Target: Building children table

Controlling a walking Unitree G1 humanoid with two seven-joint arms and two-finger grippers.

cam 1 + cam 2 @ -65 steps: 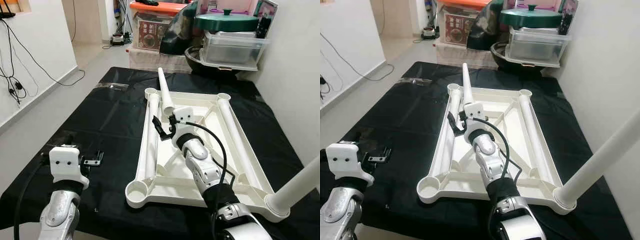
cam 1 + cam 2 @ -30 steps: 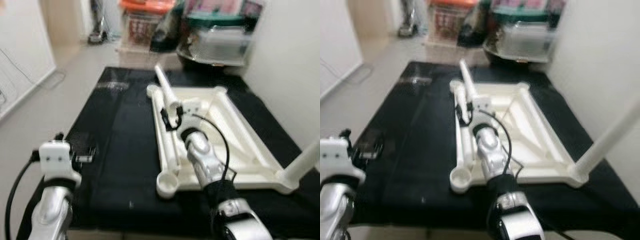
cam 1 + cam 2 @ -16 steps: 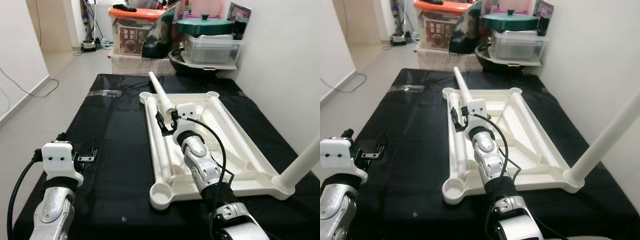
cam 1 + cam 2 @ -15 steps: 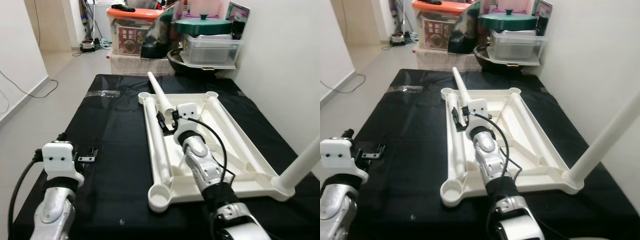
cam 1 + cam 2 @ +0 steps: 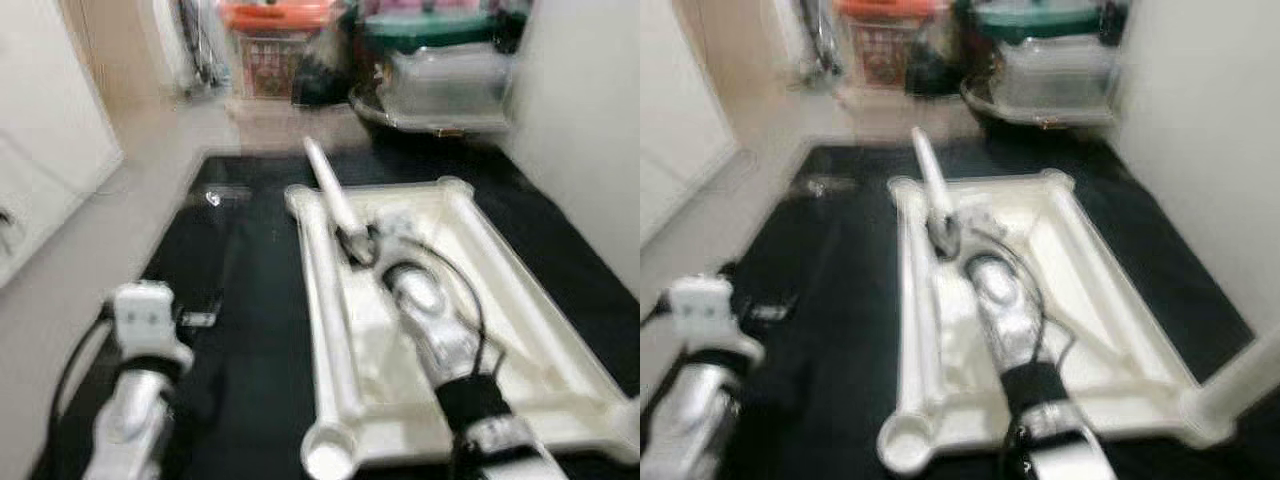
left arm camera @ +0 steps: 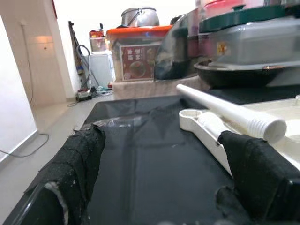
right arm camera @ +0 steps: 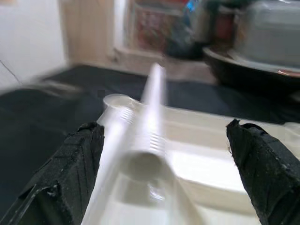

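The head views are blurring, so fine detail is limited. The white tabletop point(image 5: 560, 330) is lying upside down on the black table covering point(image 5: 250, 300), with its corner sockets facing up. One table leg point(image 5: 1230, 385) is standing fitted in the near right corner socket; the near left socket point(image 5: 902, 440) is showing open and unfilled. Two further legs are lying flat along the long sides inside the frame, and a fourth, the loose leg point(image 5: 335, 200), is sitting propped at an angle by the far left corner, just ahead of the right gripper point(image 7: 164, 154). In the right wrist view that gripper's fingers are standing wide apart with the leg's threaded end between them, not clamped on it. The left gripper point(image 6: 159, 187) is hovering over the black covering to the left of the tabletop, fingers spread and holding nothing. In my judgement one leg of four is mounted and three are remaining.
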